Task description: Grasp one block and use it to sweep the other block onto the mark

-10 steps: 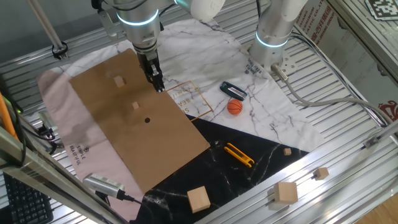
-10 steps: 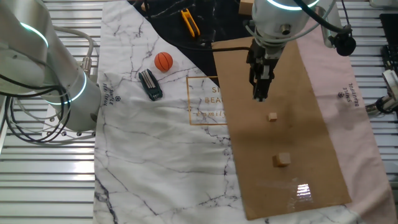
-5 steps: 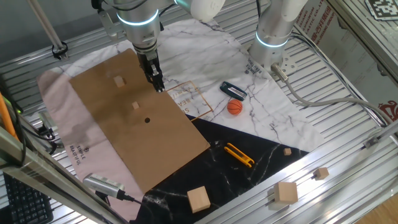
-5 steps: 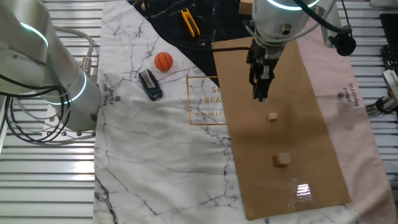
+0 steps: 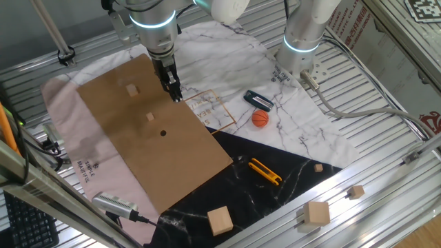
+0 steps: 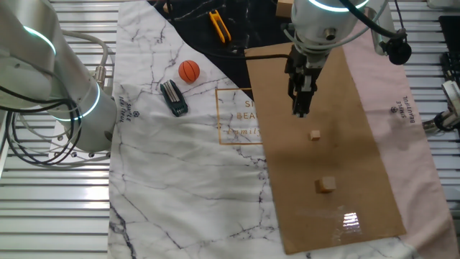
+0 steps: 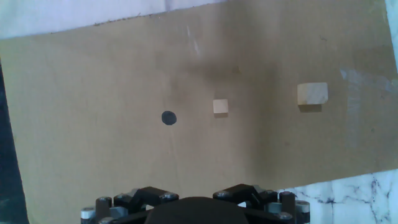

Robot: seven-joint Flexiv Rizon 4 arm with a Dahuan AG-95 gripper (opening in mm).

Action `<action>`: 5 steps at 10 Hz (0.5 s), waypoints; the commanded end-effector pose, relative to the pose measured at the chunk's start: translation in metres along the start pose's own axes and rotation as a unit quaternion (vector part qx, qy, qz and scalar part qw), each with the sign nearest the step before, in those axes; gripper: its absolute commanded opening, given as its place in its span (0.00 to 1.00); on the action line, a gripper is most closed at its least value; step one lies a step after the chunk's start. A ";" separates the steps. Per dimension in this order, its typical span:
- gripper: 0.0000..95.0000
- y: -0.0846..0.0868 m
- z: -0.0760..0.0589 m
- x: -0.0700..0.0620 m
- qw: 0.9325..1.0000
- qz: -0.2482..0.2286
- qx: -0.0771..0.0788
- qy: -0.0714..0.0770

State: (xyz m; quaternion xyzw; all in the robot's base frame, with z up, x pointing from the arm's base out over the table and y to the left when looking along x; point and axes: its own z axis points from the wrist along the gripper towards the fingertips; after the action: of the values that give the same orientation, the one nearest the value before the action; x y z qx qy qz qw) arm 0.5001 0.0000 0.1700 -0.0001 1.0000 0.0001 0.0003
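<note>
Gripper [image 5: 176, 96], fingers seemingly pressed together, empty, hangs above brown cardboard sheet [image 5: 186, 162]; two tiny tan wooden cubes [image 7: 220, 106] [image 7: 312, 94] lie right of small black dot [image 7: 168, 117]. A misjudged descent could knock either aside.

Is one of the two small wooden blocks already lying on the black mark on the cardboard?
No: in the hand view the mark is bare, with the nearer block beside it and the farther block beyond.

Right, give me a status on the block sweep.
Nothing looks done. The gripper hangs above the cardboard, holding nothing. Both blocks lie loose: the nearer block rests beside the mark, apart from it; the farther block sits beyond. Grasping and sweeping are left.
</note>
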 end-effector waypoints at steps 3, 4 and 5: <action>0.00 0.000 0.000 0.000 0.998 -0.043 -0.003 -0.042; 0.00 0.000 0.000 0.000 0.998 -0.043 -0.003 -0.042; 0.00 0.000 0.000 0.000 0.998 -0.043 -0.002 -0.042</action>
State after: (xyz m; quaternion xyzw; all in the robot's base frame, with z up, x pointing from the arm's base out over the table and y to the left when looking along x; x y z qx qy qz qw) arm 0.4991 -0.0003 0.1699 -0.0342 0.9988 0.0012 0.0354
